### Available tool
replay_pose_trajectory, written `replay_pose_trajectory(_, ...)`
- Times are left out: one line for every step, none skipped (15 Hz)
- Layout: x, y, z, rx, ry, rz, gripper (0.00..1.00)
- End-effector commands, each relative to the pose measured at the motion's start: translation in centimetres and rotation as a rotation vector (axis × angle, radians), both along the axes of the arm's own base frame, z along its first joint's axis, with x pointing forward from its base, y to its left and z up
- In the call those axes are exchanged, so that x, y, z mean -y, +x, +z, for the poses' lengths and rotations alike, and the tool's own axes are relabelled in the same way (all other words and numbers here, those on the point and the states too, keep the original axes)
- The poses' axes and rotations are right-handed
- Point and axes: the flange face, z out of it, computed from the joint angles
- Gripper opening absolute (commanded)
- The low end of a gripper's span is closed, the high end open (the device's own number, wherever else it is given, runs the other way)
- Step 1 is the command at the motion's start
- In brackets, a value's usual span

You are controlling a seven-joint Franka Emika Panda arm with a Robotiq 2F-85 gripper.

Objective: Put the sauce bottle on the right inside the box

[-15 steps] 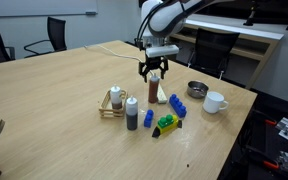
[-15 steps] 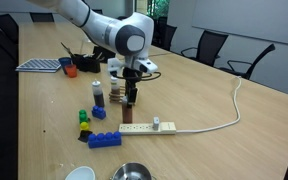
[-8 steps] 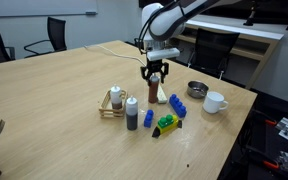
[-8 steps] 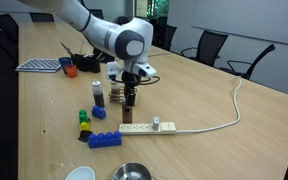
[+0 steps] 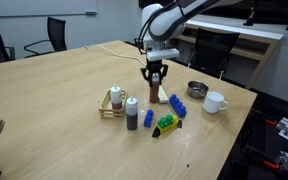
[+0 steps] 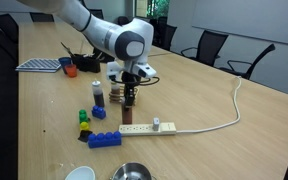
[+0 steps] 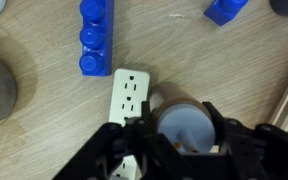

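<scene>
The wide light-wood desk (image 5: 54, 110) fills both exterior views, and the white-and-black robot arm (image 5: 169, 15) reaches down from the upper middle of the frame to a spot just right of the desk's centre. A white power strip (image 6: 147, 127) lies flat in the lower middle of an exterior view, its pale cable (image 6: 224, 118) curving off to the right. The small low light-tan slatted wooden crate (image 5: 112, 106) sits left of centre with a white-topped bottle (image 5: 115, 96) standing inside it. The black tool (image 5: 156, 76) hangs straight down and is clenched on the top of the tall slim reddish-brown sauce bottle (image 5: 156, 92), which stands upright outside the crate, near its right side and just beside the power strip. Its base still touches the desk. In the wrist view the bottle's round pale cap (image 7: 184, 128) sits tight between the two dark fingers (image 7: 119, 150) at lower centre. A white-topped bottle with a dark lower half (image 5: 132, 114) stands just below the crate. A long blue toy block (image 7: 94, 38) lies at upper left of the wrist view, above the strip, and a green-and-yellow block cluster (image 5: 166, 124) lies lower right of the bottles. A metal bowl (image 5: 197, 90) and a white mug (image 5: 215, 102) stand close together at the right.
</scene>
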Motion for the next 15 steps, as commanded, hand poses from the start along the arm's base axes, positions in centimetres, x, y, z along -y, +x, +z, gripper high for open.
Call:
replay_pose_trajectory(-0.4,-0.1,2.0,0.011,0.017,0.000,0.28)
replay_pose_trajectory(-0.7,0.1,2.8,0.025,0.015,0.006,0.28)
replay_pose_trajectory(-1.1,0.2,3.9,0.042,0.010,0.013,0.28)
replay_pose_trajectory(-1.4,0.4,5.2,0.059,0.001,0.019,0.28)
replay_pose_trajectory(-1.8,0.6,6.4,0.075,-0.001,0.025,0.28)
replay_pose_trajectory(-2.4,0.9,8.0,0.093,-0.004,0.030,0.28)
replay_pose_trajectory(-2.9,1.2,9.4,0.111,-0.008,0.039,0.28)
replay_pose_trajectory(-3.5,1.5,10.9,0.131,-0.014,0.050,0.28)
replay_pose_trajectory(-4.2,1.9,12.3,0.149,-0.022,0.063,0.28)
replay_pose_trajectory(-4.9,2.3,13.6,0.165,-0.035,0.077,0.28)
replay_pose_trajectory(-5.7,2.7,14.6,0.180,-0.048,0.096,0.28)
replay_pose_trajectory(-6.4,3.1,15.5,0.198,-0.055,0.117,0.28)
replay_pose_trajectory(-7.1,3.5,16.3,0.214,-0.061,0.146,0.28)
replay_pose_trajectory(-7.8,3.9,16.7,0.226,-0.063,0.166,0.28)
replay_pose_trajectory(-8.4,4.3,16.9,0.235,-0.066,0.184,0.28)
